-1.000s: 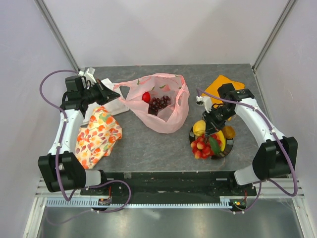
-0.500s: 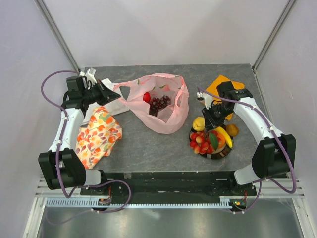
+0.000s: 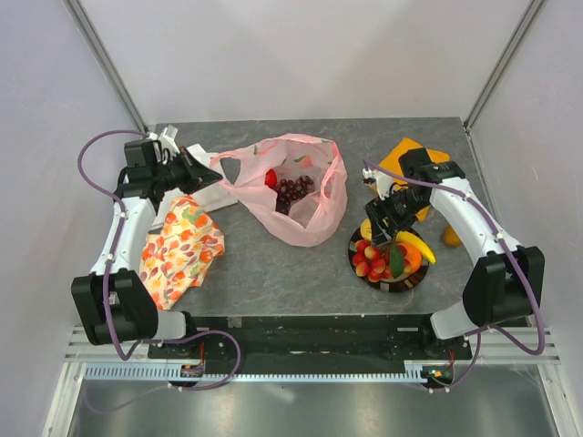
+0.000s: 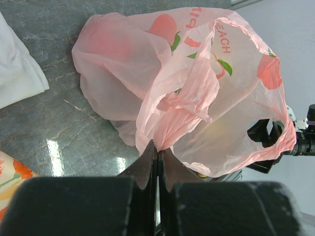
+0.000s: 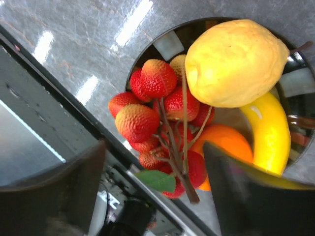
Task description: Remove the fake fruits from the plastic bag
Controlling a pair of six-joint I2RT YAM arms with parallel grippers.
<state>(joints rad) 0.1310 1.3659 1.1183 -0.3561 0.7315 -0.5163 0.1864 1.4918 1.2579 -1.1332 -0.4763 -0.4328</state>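
Observation:
The pink plastic bag (image 3: 305,211) lies open mid-table with a red fruit (image 3: 270,177) and a dark grape bunch (image 3: 293,189) inside. My left gripper (image 3: 211,168) is shut on a gathered fold of the plastic bag (image 4: 197,88) at its left handle. My right gripper (image 3: 386,224) hangs open just above a dark plate (image 3: 402,285). On that plate (image 5: 170,44) lie a yellow apple (image 5: 236,64), a red berry cluster (image 5: 150,105), a banana (image 5: 268,132) and an orange (image 5: 224,145). Nothing sits between the right fingers (image 5: 256,196).
An orange-brown fruit (image 3: 450,237) rests on the table right of the plate. An orange cloth (image 3: 410,153) lies behind the plate. A floral cloth (image 3: 180,250) and a white cloth (image 3: 208,191) lie at the left. Frame posts stand at the back corners.
My right gripper has opened above the plate and shifted slightly toward the back. The orange-brown fruit has moved right, away from the plate's edge. The left gripper keeps its hold on the bag.

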